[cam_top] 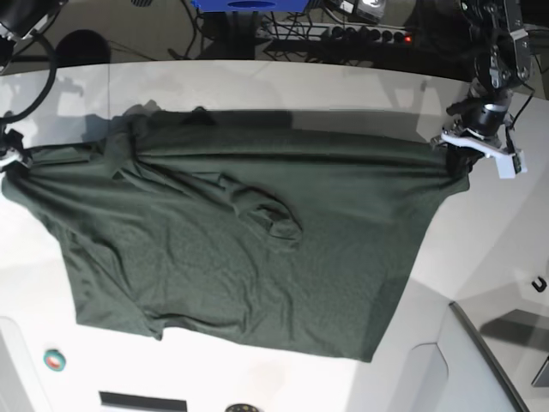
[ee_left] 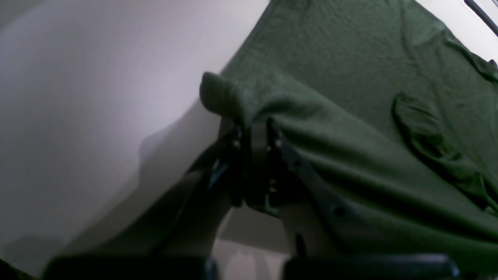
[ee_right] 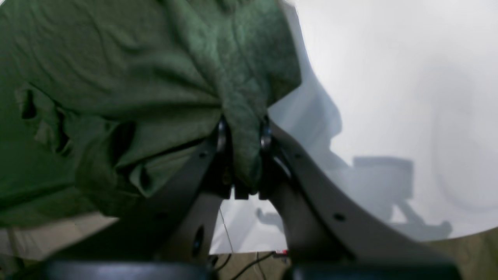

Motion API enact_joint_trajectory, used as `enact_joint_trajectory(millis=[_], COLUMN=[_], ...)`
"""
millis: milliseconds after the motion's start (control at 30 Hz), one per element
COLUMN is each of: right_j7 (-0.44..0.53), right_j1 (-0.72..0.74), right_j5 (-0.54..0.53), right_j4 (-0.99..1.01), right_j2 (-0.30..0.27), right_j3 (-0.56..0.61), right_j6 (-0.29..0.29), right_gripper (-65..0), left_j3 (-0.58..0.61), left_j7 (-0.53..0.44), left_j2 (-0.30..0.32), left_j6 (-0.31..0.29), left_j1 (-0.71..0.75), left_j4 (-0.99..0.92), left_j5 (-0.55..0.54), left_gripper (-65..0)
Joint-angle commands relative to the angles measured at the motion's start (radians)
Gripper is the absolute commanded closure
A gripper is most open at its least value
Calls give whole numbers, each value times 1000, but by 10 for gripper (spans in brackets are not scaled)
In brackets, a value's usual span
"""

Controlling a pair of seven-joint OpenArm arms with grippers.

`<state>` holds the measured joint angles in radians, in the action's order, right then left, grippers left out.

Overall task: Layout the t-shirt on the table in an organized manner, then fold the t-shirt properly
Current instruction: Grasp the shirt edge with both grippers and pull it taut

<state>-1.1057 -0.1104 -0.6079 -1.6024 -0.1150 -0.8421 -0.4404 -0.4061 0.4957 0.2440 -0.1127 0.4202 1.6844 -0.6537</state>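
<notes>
The dark green t-shirt lies spread wide across the white table, stretched taut along its far edge, with wrinkles and a raised fold near its middle. At the right of the base view my left gripper is shut on a corner of the t-shirt; in the left wrist view the cloth is pinched between the fingers. At the far left edge my right gripper is shut on another bunched corner of the t-shirt, gathered between its fingers.
A grey angled panel sits at the near right corner. A small round green and red object lies near the front left. Cables and a power strip run beyond the table's far edge. A small black hook lies at the right.
</notes>
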Motion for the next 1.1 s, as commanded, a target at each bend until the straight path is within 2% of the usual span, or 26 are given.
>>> enact_joint_trajectory(millis=[0, 33, 100, 300, 400, 533, 567, 633, 700, 733, 800, 1000, 1067], right_j7=[16, 14, 12, 12, 12, 17, 25, 85, 152, 172, 198, 200, 158], right_j1=[15, 27, 42, 67, 120, 262, 328, 481, 595, 614, 579, 383, 331], right_j5=[16, 44, 90, 104, 104, 102, 102, 104, 104, 102, 101, 19, -13], right_j4=[-2, 15, 52, 150, 216, 334, 400, 641, 919, 1031, 1095, 942, 879], right_j2=[-18, -18, -18, -24, -48, -140, -162, -214, -263, -288, -309, -285, -282], right_j3=[-4, -4, -4, -3, 8, 171, 220, 307, 370, 395, 396, 356, 349], right_j6=[25, 50, 64, 82, 145, 222, 239, 266, 277, 271, 269, 269, 269], right_gripper=[-2, -2, -2, -2, -2, -2, -3, -3, -2, -2, -2, -2, -2], left_j3=[-7, -7, -7, 2, 23, 39, 51, 102, 189, 223, 250, 253, 250], left_j7=[11, 48, 93, 100, 139, 246, 266, 289, 292, 292, 288, 283, 283], left_j2=[13, 10, 13, 28, 38, 42, 42, 45, 48, 47, 44, 65, 68], left_j6=[-2, -2, -2, 0, 1, 3, 11, 75, 130, 135, 135, 135, 135], left_j1=[-25, -44, -62, -103, -162, -320, -376, -490, -559, -559, -504, -398, -355], left_j4=[7, 0, -20, -23, -62, -155, -205, -340, -444, -445, -432, -406, -373], left_j5=[-1, -1, -1, 1, 1, 1, 1, 4, 38, 62, 85, 85, 85], left_gripper=[0, 0, 0, 0, 0, 0, 0, 0, 0, 0, 0, 0, 0])
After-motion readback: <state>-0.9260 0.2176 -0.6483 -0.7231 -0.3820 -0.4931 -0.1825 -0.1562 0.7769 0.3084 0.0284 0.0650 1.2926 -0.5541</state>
